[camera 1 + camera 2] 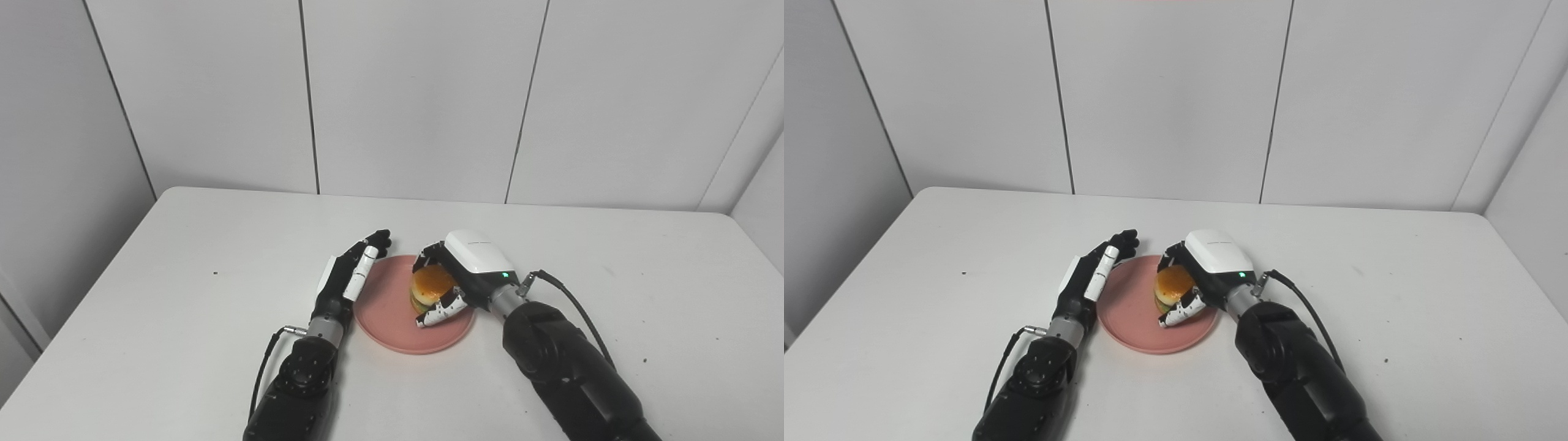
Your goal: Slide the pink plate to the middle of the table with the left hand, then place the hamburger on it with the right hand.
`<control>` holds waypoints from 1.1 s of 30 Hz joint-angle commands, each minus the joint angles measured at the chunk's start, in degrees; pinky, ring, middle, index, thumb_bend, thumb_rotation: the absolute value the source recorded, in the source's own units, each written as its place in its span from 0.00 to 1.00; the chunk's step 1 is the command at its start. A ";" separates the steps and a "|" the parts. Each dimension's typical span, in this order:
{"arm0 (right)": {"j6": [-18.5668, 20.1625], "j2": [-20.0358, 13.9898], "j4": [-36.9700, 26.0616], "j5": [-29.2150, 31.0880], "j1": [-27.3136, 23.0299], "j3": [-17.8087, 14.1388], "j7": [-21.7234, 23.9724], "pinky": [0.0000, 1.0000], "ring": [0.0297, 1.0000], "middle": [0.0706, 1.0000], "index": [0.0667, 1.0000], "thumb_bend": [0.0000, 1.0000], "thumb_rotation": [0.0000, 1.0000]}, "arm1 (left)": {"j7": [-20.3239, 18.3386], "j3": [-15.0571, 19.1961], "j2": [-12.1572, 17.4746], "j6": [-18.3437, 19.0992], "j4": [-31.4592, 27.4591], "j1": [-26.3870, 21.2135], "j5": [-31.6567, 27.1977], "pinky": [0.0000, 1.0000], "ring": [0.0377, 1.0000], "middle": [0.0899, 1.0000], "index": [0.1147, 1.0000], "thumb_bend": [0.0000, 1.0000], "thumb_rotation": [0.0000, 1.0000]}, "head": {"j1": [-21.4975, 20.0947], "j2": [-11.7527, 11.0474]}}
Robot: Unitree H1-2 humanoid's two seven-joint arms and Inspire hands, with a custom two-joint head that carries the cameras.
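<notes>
White table (184,318), grey panelled wall (416,92); right hand (456,278) grips upright hamburger (430,286) over pink plate (383,309); left hand (349,275) open alongside.

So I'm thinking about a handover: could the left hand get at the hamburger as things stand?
Probably not cleanly. The left hand is open by the pink plate's left rim, with bare plate between, but the right hand is wrapped around the hamburger, covering most of it.
</notes>
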 commanded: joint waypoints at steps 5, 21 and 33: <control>-1.77 -0.65 -2.49 -0.32 -4.11 -0.11 0.31 0.43 0.50 0.45 0.46 0.52 0.01 | -0.16 -1.86 -3.28 0.27 5.06 0.96 1.47 0.78 0.83 0.80 0.74 0.71 0.99 | 0.01 -0.12; -3.48 0.84 0.60 0.22 -5.66 0.64 -0.45 0.42 0.48 0.45 0.46 0.52 0.01 | 0.01 -2.28 -3.12 -0.60 5.01 1.40 1.90 0.81 0.83 0.79 0.74 0.72 1.00 | 0.72 0.50; -0.91 0.84 0.75 0.53 -4.63 1.10 3.05 0.48 0.55 0.55 0.46 0.51 0.12 | -0.02 -2.33 -3.34 0.05 4.34 1.64 1.63 0.81 0.81 0.79 0.77 0.70 1.00 | 0.78 0.67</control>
